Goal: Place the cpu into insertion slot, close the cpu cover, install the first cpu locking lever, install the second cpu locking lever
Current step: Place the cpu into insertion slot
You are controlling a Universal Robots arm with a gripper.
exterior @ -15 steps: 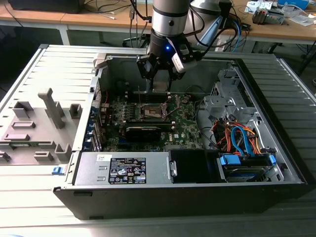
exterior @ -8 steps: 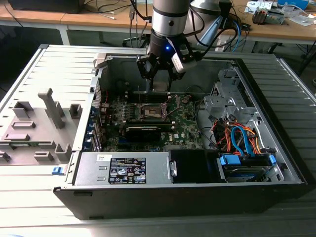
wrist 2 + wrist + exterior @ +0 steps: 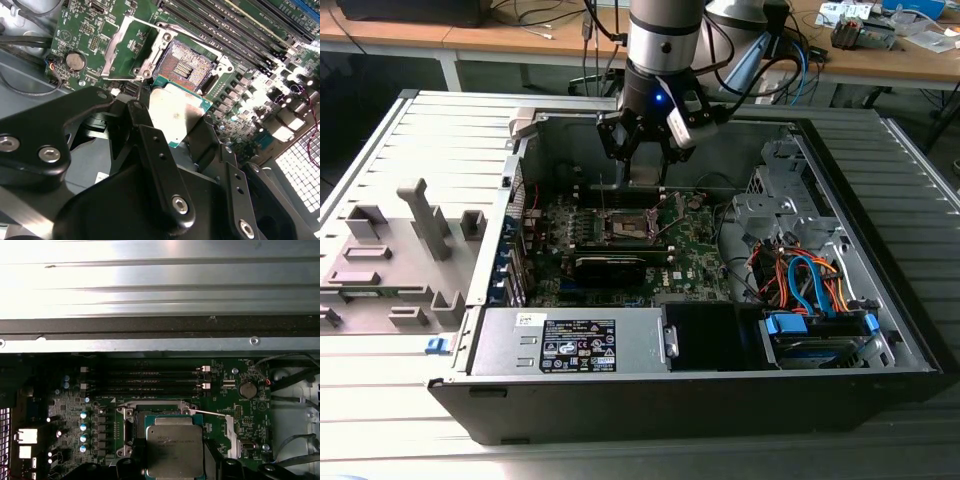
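Clamping with the black gripper point(image 3: 172, 125) on two opposite edges of the chip point(image 3: 176, 111), silver lid facing up, hanging it over one rim of the socket point(image 3: 187, 67) and, judging by both wrist views, not yet seated in it. Working through the first step, placing the chip. Leaving the cover point(image 3: 156, 54) swung open beside the socket, baring the brownish pin field. Calling for squaring the chip's corners to the dark frame and lowering flat, avoiding any scraping of pins. Showing faint print on the lid, unreadable; showing a printed label on the power supply point(image 3: 578, 345), likewise not made out.
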